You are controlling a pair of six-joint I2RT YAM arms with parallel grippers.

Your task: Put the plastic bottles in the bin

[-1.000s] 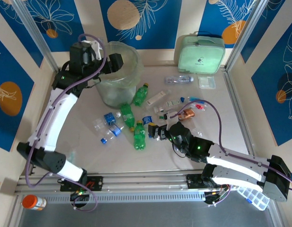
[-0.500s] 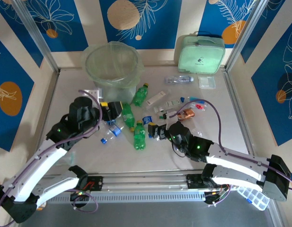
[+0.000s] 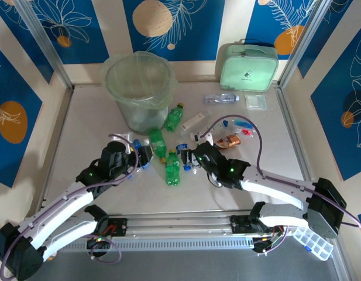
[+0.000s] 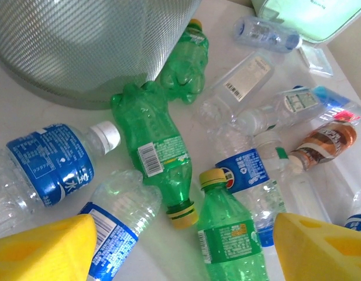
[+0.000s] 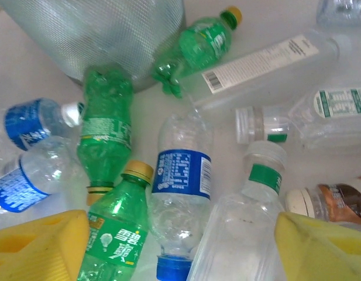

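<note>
Left jaws and right jaws stand spread; close the right jaws on only the yellow-capped green plastic bottle (image 4: 228,241) between them.

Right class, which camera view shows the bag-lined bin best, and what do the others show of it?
The top external view: the bin stands whole there, open rim, green bag lining and inside all visible. The left wrist and right wrist views each catch a stretch of its meshed lower wall at the top.
</note>
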